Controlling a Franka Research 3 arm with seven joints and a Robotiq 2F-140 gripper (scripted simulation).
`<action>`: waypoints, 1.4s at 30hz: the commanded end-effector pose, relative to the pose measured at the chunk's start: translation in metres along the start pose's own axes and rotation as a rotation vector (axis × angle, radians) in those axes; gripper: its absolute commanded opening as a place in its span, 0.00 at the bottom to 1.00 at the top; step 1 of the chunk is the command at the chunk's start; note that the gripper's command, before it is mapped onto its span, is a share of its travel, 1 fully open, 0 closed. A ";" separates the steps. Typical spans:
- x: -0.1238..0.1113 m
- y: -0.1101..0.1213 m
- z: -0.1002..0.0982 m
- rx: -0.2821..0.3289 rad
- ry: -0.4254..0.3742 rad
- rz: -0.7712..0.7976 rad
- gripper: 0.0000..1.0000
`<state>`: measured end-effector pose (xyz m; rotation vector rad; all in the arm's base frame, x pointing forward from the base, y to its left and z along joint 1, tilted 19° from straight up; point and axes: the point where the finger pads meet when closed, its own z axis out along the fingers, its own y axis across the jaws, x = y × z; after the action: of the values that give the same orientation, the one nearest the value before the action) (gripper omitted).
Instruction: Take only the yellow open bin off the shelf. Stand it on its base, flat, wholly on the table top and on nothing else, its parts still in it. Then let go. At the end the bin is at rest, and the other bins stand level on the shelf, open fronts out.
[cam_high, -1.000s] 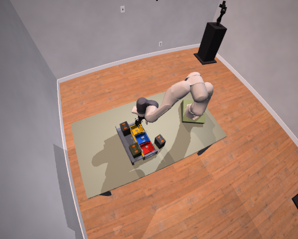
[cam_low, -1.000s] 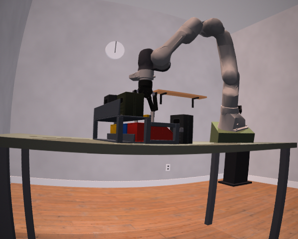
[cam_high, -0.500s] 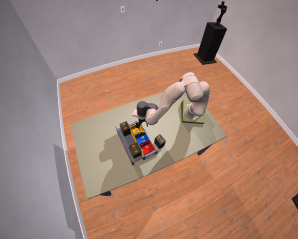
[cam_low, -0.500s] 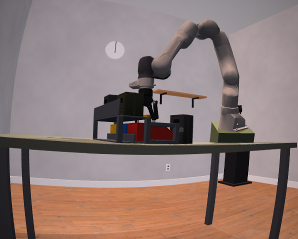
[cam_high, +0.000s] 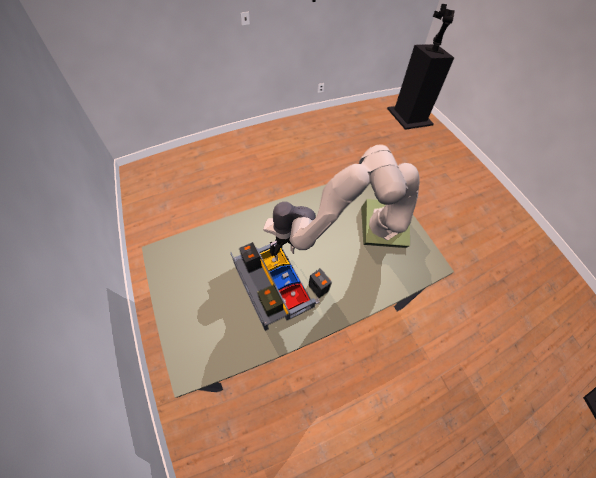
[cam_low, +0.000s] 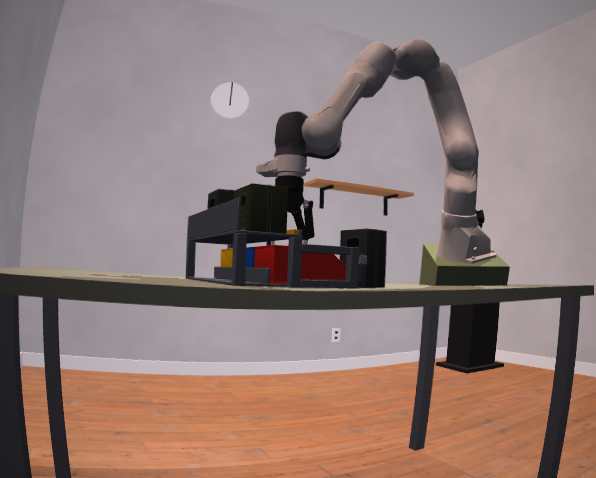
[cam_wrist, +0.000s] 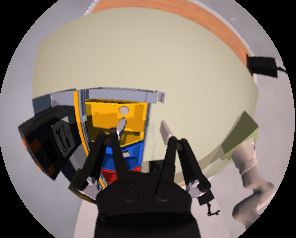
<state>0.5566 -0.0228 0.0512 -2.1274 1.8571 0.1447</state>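
Observation:
The yellow open bin (cam_high: 277, 262) stands on the lower level of the dark shelf (cam_high: 270, 286), at the end nearest the arm, with small grey parts inside it. In the wrist view the yellow bin (cam_wrist: 118, 117) lies just below the fingers. My gripper (cam_high: 276, 248) points down over the bin's front edge and is open. One finger is over the bin's inside and the other is outside its wall, over the table. In the side view the fingertips (cam_low: 306, 231) reach down to the shelf's upper rail. Nothing is held.
A blue bin (cam_high: 281, 277) and a red bin (cam_high: 293, 296) stand beside the yellow one. Two dark boxes (cam_high: 249, 255) (cam_high: 270, 300) sit on the shelf's top level. A black box (cam_high: 320, 281) stands on the table in front of the shelf. The arm's green base (cam_high: 386, 230) is at the table's far right.

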 end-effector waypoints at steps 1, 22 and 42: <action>0.001 -0.002 0.000 0.004 0.003 0.007 0.57; 0.001 -0.002 -0.005 0.004 0.003 0.007 0.57; 0.001 -0.002 -0.008 0.007 0.005 0.007 0.57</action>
<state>0.5583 -0.0260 0.0585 -2.1191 1.8656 0.1330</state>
